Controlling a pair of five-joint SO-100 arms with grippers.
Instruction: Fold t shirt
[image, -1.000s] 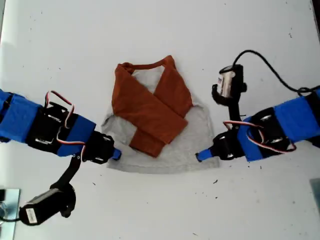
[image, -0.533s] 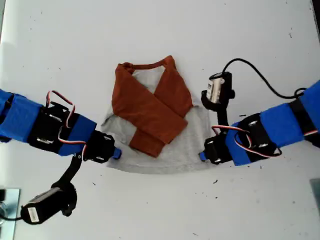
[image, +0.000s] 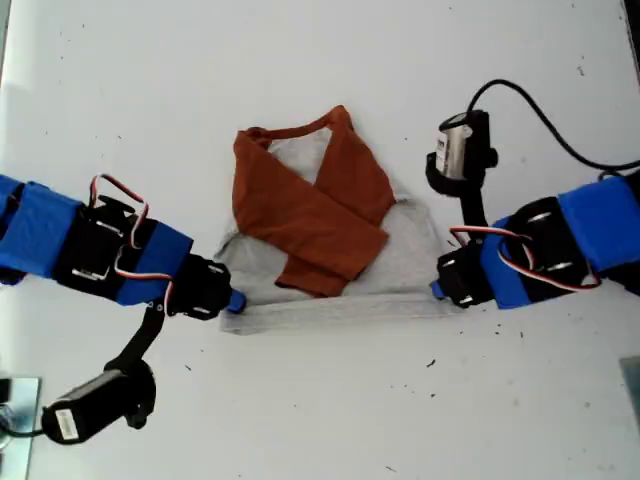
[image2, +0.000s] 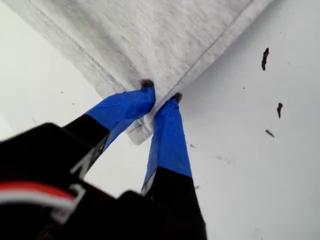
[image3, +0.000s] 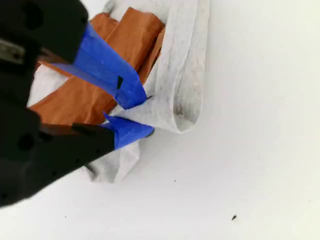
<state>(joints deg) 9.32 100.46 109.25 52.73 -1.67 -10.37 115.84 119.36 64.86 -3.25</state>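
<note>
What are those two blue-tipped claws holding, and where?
Both hold the t shirt by its grey bottom hem: my first gripper pinches one corner, my second gripper the other.

On the white worktop (image: 320, 60), the t shirt (image: 330, 225) lies with orange sleeves crossed, a claw at each hem corner.

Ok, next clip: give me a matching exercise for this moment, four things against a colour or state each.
Things:
1. sleeves
2. shirt body
3. table
4. my first hand

Colour or state:
A. white
B. shut on the hem
C. rust-orange, crossed over each other
D. heather grey

Pairs: 1-C, 2-D, 3-A, 4-B
</note>
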